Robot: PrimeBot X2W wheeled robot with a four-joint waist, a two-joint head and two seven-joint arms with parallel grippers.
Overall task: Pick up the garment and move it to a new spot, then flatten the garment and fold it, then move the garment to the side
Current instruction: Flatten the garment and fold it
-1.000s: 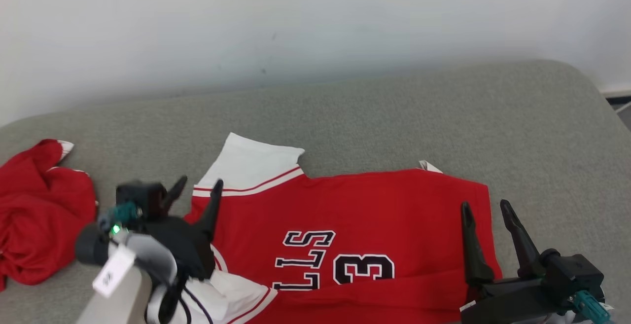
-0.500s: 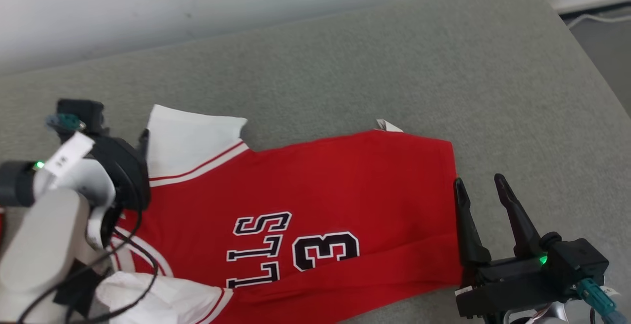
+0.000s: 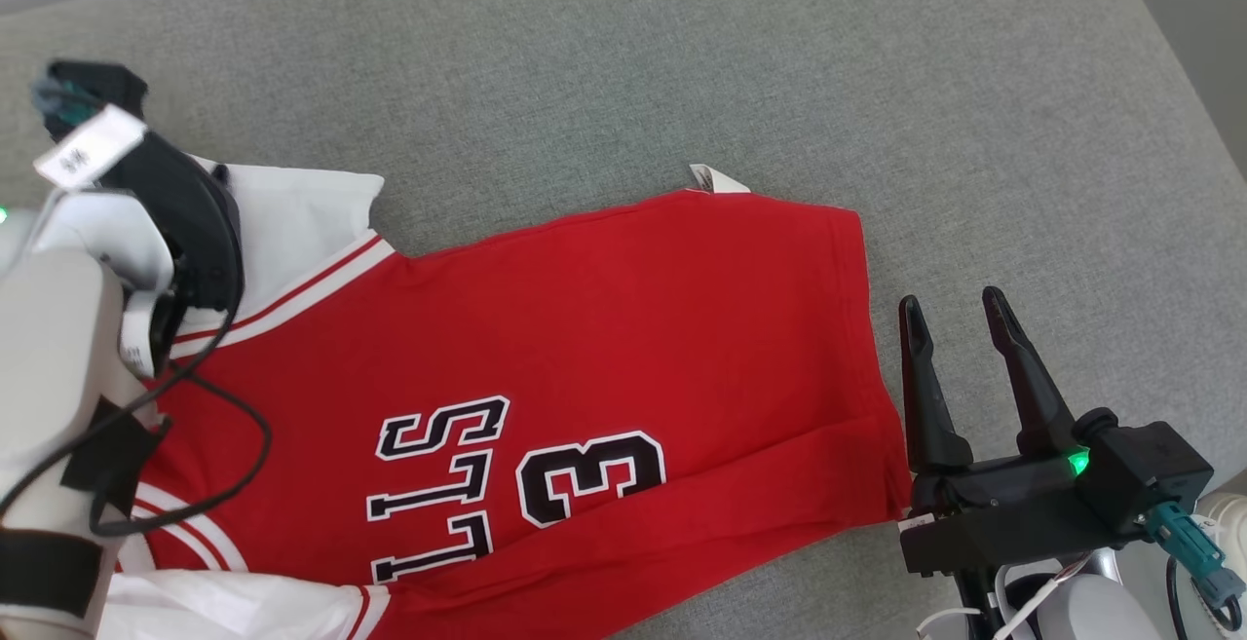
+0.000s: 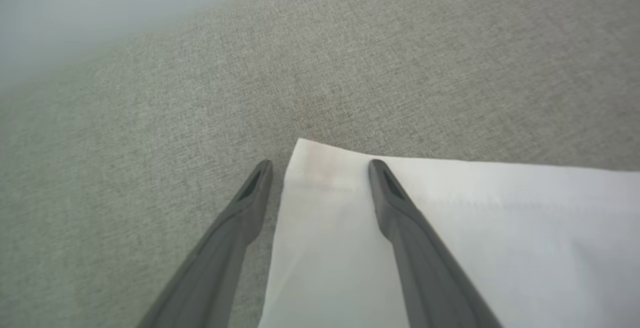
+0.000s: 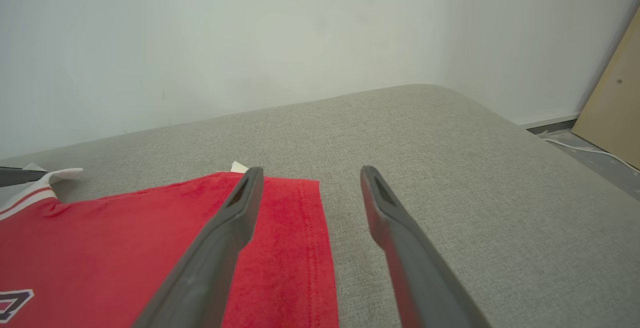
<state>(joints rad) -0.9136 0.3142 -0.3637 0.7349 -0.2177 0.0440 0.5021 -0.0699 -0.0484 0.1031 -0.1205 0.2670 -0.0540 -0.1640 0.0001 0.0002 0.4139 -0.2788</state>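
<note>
the red jersey [image 3: 623,309] lies spread flat on the grey cushion [image 3: 682,56], towards its near left part. the left claw [image 4: 320,165] is released, its fingers straddling a corner of the jersey's white sleeve [image 4: 450,248]. the right claw [image 3: 952,301] is released too, just beside the jersey's hem, nearer the cushion's right edge.
</note>
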